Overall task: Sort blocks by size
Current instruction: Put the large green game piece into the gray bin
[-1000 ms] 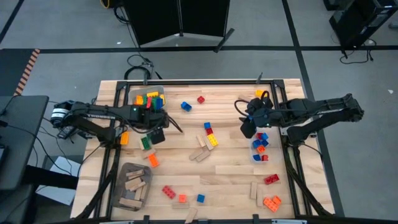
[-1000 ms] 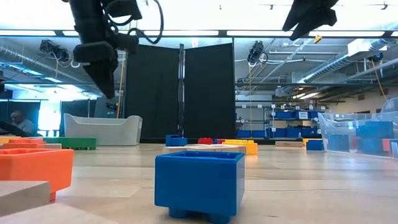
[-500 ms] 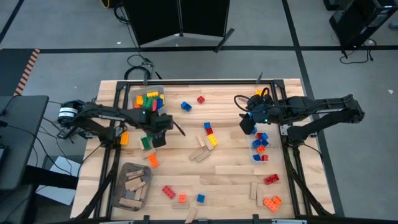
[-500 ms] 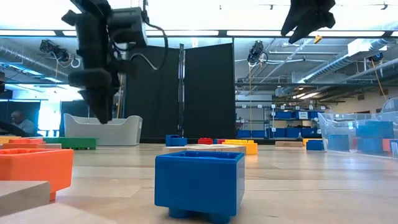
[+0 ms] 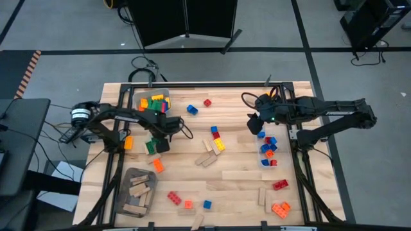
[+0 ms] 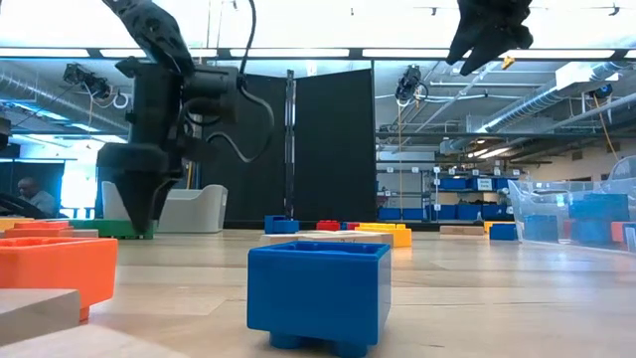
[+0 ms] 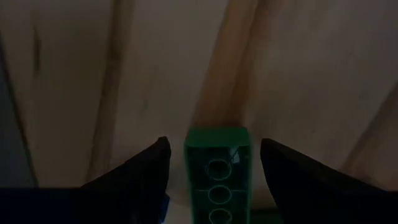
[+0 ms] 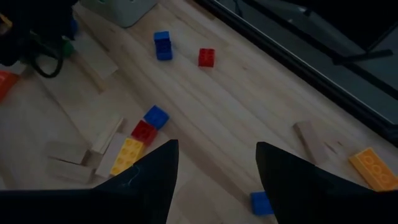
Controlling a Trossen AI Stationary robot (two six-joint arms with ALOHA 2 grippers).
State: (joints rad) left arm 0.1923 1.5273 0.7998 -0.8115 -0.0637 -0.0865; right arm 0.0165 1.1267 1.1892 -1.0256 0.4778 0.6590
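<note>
Two grippers: yours to watch.
Left gripper [image 7: 214,171]: fingers apart, straddling the green block [image 7: 217,174], low at the table's 9 o'clock.
Right gripper [image 8: 214,177]: fingers apart, empty, raised toward 2 o'clock.

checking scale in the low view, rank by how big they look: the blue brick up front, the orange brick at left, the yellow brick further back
1. blue brick, nearest the camera, which inflates it
2. orange brick, cut off by the frame, so unsure
3. yellow brick, far back

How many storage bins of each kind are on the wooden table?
Clear plastic bin: 1
Grey plastic bins: 2
Total: 3
</note>
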